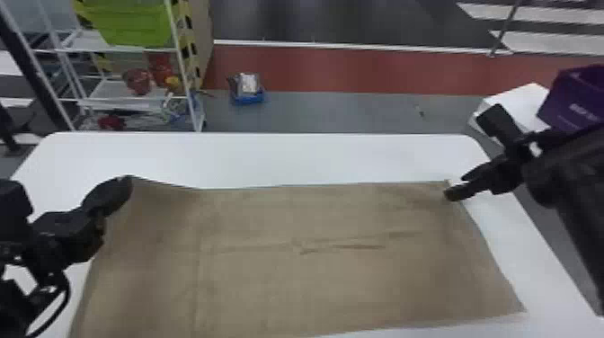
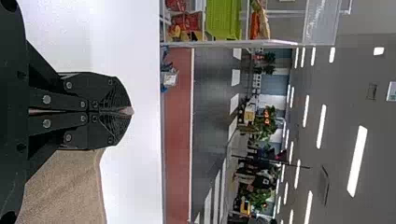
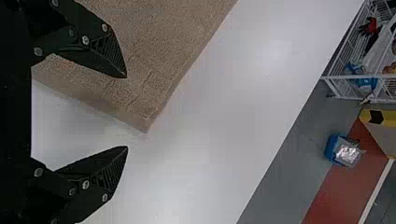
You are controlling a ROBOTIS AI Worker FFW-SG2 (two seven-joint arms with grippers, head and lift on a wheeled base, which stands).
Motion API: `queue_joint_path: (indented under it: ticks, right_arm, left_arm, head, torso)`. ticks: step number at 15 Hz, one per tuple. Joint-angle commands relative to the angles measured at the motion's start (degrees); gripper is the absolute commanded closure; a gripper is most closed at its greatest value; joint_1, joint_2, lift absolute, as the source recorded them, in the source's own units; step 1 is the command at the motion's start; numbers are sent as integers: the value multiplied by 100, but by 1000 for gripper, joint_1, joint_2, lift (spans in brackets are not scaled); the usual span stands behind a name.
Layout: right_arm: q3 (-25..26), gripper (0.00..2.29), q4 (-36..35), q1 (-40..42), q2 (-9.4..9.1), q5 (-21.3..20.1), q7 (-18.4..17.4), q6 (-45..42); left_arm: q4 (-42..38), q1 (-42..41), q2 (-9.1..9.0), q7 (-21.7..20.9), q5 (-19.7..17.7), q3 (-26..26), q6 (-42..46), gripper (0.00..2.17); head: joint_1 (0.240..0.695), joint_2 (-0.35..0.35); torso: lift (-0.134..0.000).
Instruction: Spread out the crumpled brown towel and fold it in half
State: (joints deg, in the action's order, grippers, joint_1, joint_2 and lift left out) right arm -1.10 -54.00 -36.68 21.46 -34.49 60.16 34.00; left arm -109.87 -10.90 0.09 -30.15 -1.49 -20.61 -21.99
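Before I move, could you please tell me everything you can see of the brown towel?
The brown towel looks like plain, napped cloth with a hemmed edge. It lies spread on the white table, unfolded, with a few creases near its middle. Its far left corner is pinched in the left tool and looks slightly lifted; its far right corner lies by the open right tool, contact unclear.

1. Left arm (image 1: 49,233): black, built of chunky, angular segments, with a thin black cable (image 1: 68,292) curving in a loop
2. Right arm (image 1: 577,202): black too, with rounded joints and a blocky housing (image 1: 499,122)
3. Left tool (image 1: 128,180): two black, tapered fingers dotted with round, silvery screws (image 2: 46,99)
4. Right tool (image 1: 457,186): matching black fingers with narrow tips, finely ridged patches and the same kind of pale screws
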Motion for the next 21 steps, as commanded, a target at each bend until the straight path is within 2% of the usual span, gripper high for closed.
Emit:
queue_joint_path:
  ticks: [1, 6, 8, 13, 15, 17, 19, 21]
  right_arm:
    - [75, 437, 180, -14, 51, 56, -189, -345]
    - [198, 471, 382, -76, 60, 188, -260, -503]
    - [198, 471, 435, -111, 86, 426, -207, -503]
    - [101, 502, 619, -155, 33, 408, -242, -503]
    - [92, 697, 654, -164, 25, 390, -242, -503]
    - [84, 1021, 645, -164, 16, 417, -180, -486]
    - [48, 1244, 610, -155, 16, 417, -136, -468]
    - [57, 1328, 575, -146, 25, 426, -93, -486]
  left_arm:
    - [0, -8, -24, 0, 9, 13, 5, 1436]
    - [-8, -52, -24, 9, 53, 66, 23, 1436]
    - [0, -52, -24, 9, 53, 75, 40, 1436]
    - [-8, -105, -24, 9, 97, 92, 111, 1436]
    - [-8, -114, -24, 0, 88, 84, 111, 1436]
    - [-8, -96, -24, 0, 105, 92, 111, 1436]
    - [0, -79, -24, 0, 140, 101, 111, 1433]
    - [9, -52, -24, 18, 167, 110, 111, 1433]
  head:
    - [695, -78]
    - [695, -95]
    - [695, -96]
    - [695, -91]
    - [695, -88]
    - [695, -87]
    - [695, -84]
    - [695, -80]
  torso:
    - [-124]
    - [-124]
    - [-124]
    - [-124]
    - [-124]
    - [-124]
    - [-124]
    - [-124]
